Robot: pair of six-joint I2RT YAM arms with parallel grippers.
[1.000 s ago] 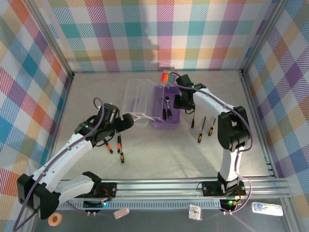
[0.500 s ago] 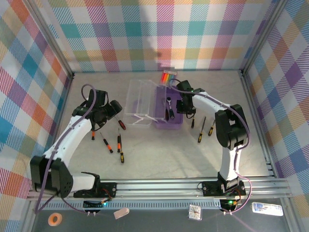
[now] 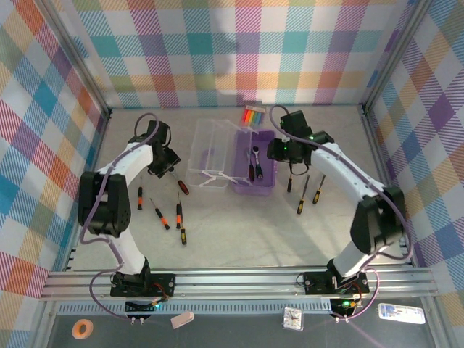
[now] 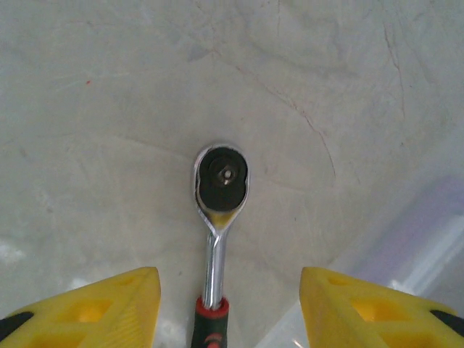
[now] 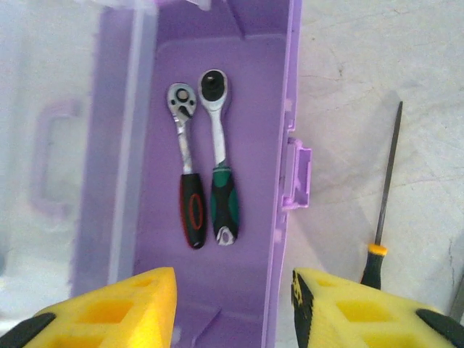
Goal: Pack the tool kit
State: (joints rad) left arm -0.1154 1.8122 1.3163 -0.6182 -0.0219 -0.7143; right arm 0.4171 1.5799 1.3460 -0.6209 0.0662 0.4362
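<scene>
On the left of the surface (image 3: 239, 239), the left end effector (image 4: 228, 290) hangs released over a ratchet (image 4: 220, 196) lying flat, one finger on each side of its red-and-black handle, neither touching it. Four loose screwdrivers (image 3: 179, 222) lie close by, nearer the arms. In the middle sits the tool kit (image 3: 245, 181), open, its clear lid (image 3: 210, 148) folded out to the left of the purple base (image 5: 254, 130). Two ratchets (image 5: 217, 159) lie side by side inside the base. The right end effector (image 3: 278, 151) hovers released above the base's right edge, holding nothing. Three other screwdrivers (image 3: 302, 194) lie on the surface right of the case
</scene>
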